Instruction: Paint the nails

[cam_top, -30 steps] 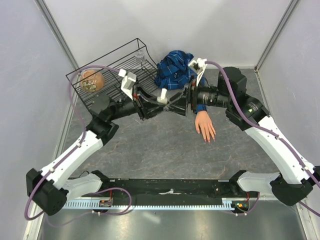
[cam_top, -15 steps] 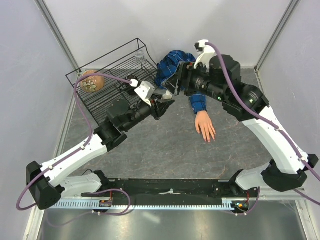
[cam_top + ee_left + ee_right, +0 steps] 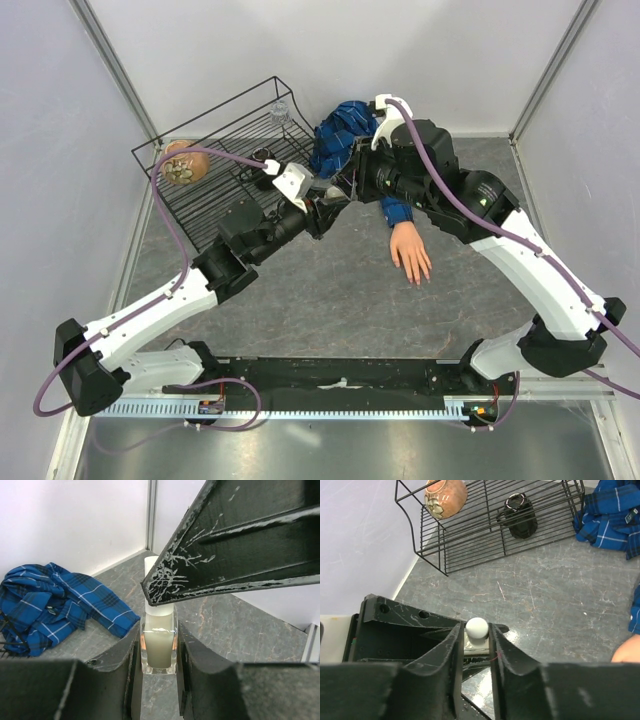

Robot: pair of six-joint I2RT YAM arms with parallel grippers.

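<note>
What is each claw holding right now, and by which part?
The left claw holds the bottle by its glass body; the right claw grips the same bottle's white cap.

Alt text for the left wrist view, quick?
The left gripper clamps a small clear glass bottle of pale liquid, upright. A scratched black finger of the other arm crosses its white cap. Crumpled blue plaid cloth lies left on the grey table.

The right gripper [image 3: 475,632] has swung farther back, jaws narrowing around the white cap [image 3: 476,628] of the bottle [image 3: 159,650]. The left arm [image 3: 170,300] has re-angled.
</note>
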